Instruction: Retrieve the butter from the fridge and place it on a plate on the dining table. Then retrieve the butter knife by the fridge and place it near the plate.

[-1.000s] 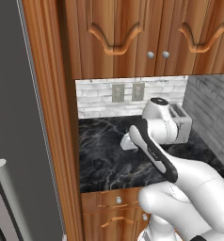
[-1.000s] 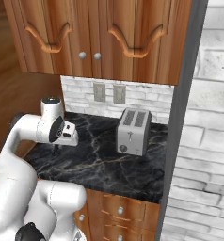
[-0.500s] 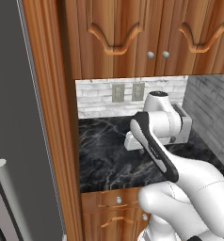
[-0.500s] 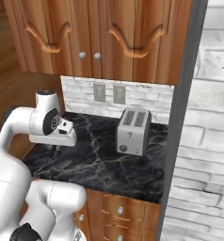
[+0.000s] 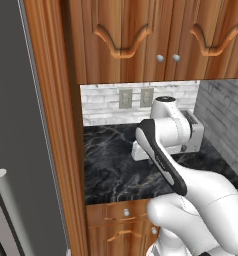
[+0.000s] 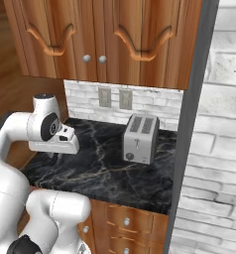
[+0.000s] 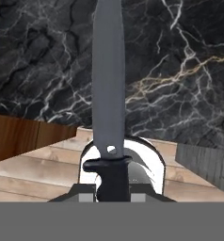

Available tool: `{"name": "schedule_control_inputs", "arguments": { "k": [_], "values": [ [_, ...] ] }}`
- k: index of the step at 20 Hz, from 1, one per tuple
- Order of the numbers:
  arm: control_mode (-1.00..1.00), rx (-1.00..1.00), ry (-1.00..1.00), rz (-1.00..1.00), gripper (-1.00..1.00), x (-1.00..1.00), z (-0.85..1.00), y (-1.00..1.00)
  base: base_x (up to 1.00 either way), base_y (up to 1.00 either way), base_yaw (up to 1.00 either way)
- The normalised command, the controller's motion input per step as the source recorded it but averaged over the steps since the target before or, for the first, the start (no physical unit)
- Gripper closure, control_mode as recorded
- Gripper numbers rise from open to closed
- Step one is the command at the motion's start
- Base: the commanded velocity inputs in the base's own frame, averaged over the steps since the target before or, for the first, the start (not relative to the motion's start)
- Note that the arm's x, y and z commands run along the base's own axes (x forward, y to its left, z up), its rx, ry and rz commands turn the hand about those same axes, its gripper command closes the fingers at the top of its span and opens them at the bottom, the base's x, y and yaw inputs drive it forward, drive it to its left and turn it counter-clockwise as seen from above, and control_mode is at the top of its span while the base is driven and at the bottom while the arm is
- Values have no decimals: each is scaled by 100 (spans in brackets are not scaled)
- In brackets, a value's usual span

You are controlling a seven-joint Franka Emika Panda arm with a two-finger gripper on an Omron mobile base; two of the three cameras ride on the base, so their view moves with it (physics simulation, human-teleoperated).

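Observation:
In the hand view my gripper (image 7: 113,186) is shut on the black handle of the butter knife (image 7: 108,70). Its long grey blade points away from the hand, over a black veined counter top (image 7: 180,56). My hand (image 5: 141,150) hovers low over the left part of the wall counter (image 5: 111,170), beside the wooden side panel. From the other side the hand (image 6: 55,145) hangs over the counter's left end. The dark-grey fridge (image 5: 21,125) stands at the far left with a bar handle (image 5: 11,210). The butter, the plate and the dining table are out of view.
A silver toaster (image 6: 140,139) stands at the back of the counter, right of my hand. Wooden wall cabinets (image 6: 115,39) hang above it. A tall wooden panel (image 5: 51,125) separates the fridge from the counter. A grey brick wall (image 6: 214,163) closes the right side.
The wrist has shifted slightly along the counter with the knife still held. The jaws have stayed shut.

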Motion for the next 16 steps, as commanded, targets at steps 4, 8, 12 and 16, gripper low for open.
{"name": "schedule_control_inputs", "arguments": {
  "k": [4, 8, 12, 16],
  "values": [
    [100, 0, 0, 0, 100, 0, 0, 0, -51, 2, 0],
    [100, 0, 0, 0, 100, 0, 0, 0, -60, 1, -20],
    [100, 0, 0, 0, 100, 0, 0, 0, -67, 0, -39],
    [100, 0, 0, 0, 100, 0, 0, 0, -60, 0, -52]
  ]
}}
